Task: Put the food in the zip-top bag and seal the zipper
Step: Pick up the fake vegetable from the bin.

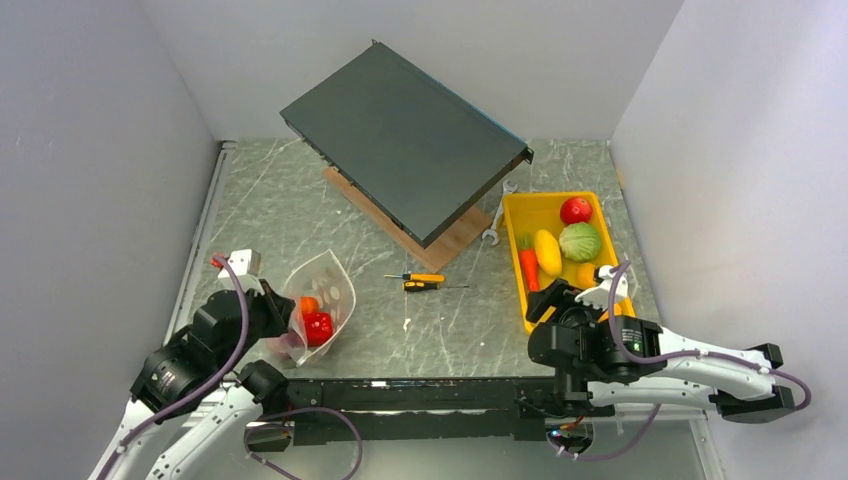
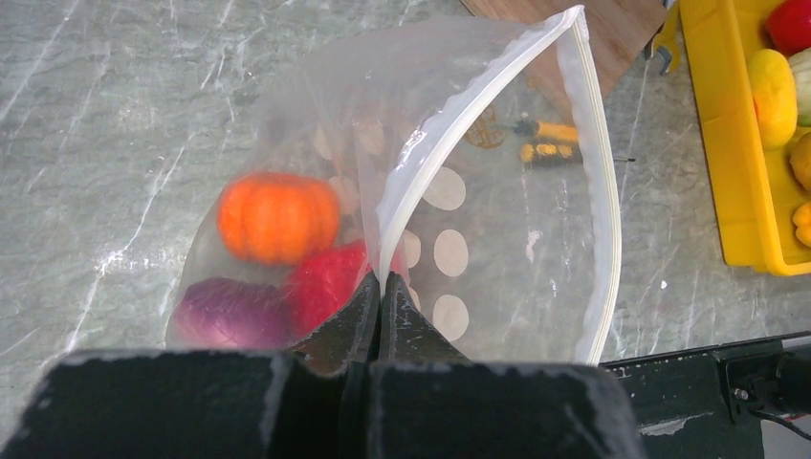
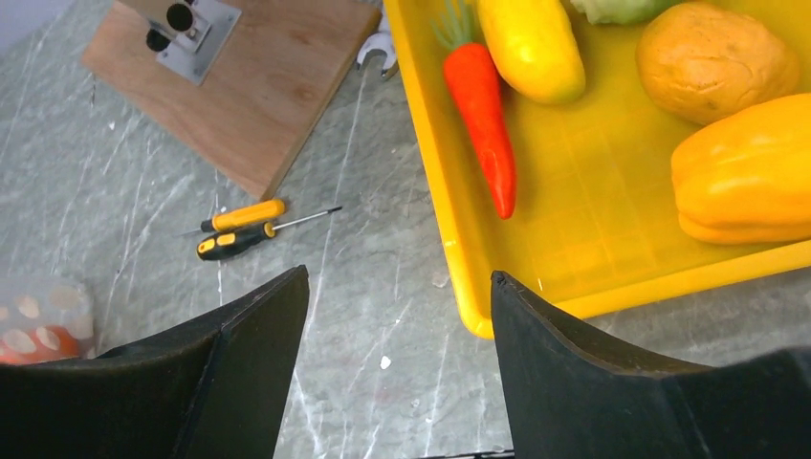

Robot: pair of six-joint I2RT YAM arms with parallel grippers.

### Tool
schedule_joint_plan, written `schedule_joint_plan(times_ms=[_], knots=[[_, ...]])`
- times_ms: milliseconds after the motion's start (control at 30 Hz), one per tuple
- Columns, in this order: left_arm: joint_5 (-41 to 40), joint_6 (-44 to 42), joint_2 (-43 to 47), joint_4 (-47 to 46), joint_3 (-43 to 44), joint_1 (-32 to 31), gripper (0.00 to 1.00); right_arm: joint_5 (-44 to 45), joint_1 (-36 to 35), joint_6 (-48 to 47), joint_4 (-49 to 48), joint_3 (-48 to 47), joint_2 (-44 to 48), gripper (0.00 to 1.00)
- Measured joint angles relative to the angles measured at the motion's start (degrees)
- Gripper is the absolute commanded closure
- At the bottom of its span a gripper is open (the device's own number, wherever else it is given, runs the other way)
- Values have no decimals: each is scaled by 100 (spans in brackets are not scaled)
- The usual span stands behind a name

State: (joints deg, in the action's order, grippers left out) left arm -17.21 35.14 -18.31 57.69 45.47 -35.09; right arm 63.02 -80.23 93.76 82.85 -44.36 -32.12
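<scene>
Clear floppy plastic zip-top bag (image 2: 516,191), glossy plastic food (image 3: 483,115), smooth yellow tray (image 3: 430,172), seemingly stone-veined tabletop (image 1: 260,200).

Table (image 1: 290,200): grey-green marbled top with white veins, running wall to wall. Plain pale walls on three sides: left wall (image 1: 90,150), back wall (image 1: 420,50), right wall (image 1: 740,140); matte, unmarked. Pale strip (image 1: 203,250) along table's left edge, at foot of left wall. Dark grey flat slab (image 1: 400,140) at back centre, set at angle to walls, covering most of wooden board (image 1: 455,243). Metal bracket (image 3: 191,24) on board, seen in right wrist view. Black rail (image 1: 400,395) across near edge. Light even, soft; shadows faint.
</scene>
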Motion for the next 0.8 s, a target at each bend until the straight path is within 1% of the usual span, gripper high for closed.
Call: schedule_joint_plan(times_ms=[100,200,233,300,333,400,500,633,800], knots=[[42,0,66,-7,-20,0,100,105,37,-20,-37,-13,-162,27],[70,0,111,-35,-26,0,100,57,372,-546,-457,-61,-772,27],[79,0,120,-46,-26,0,100,-55,673,-874,-754,-57,-1016,28],[83,0,125,-48,-26,0,100,-411,1543,-1679,-1606,42,-1329,29],[83,0,125,-46,-26,0,100,-704,2157,-2168,-2190,186,-1440,29],[83,2,129,-48,-26,0,100,-1266,3180,-3001,-3084,522,-1464,29],[85,0,155,-50,-26,0,100,-1895,4332,-3947,-3893,695,-1482,29],[90,-2,280,-81,-59,0,100,-2601,5569,-4784,-4758,557,-1825,29],[94,-4,369,-96,-96,0,100,-3429,6990,-5340,-5486,271,-2516,28]])
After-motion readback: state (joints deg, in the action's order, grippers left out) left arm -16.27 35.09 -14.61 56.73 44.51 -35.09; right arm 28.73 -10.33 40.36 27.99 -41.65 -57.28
